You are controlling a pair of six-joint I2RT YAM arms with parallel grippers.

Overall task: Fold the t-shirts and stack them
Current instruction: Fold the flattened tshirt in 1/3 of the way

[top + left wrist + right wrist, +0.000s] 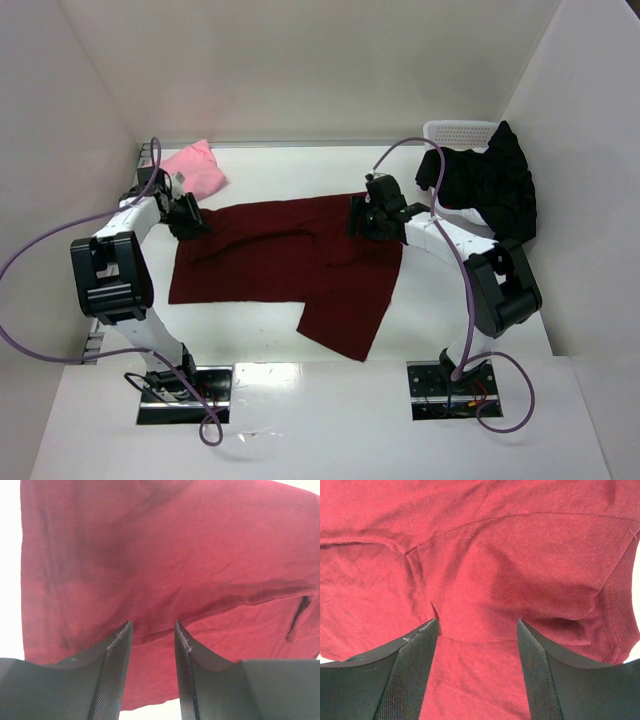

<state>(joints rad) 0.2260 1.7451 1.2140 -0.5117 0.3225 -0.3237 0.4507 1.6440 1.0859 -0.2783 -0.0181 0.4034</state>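
Left gripper (151, 626): jaws parted by a narrow gap, tips hovering above the maroon t-shirt (270, 260) at a crease near its far left corner; no cloth is pinched. Right gripper (477, 622): jaws spread wide over a sleeve seam at the far right. The finger pads (415, 665) are dark, with a fine mesh texture. The shirt lies wrinkled and mostly flat at mid-table (290, 170), one sleeve toward the near edge. The pink t-shirt (195, 168) is bunched at far left; the black t-shirt (490, 185) drapes over the white basket (460, 130).

White table (270, 175), plain white walls (300, 60).
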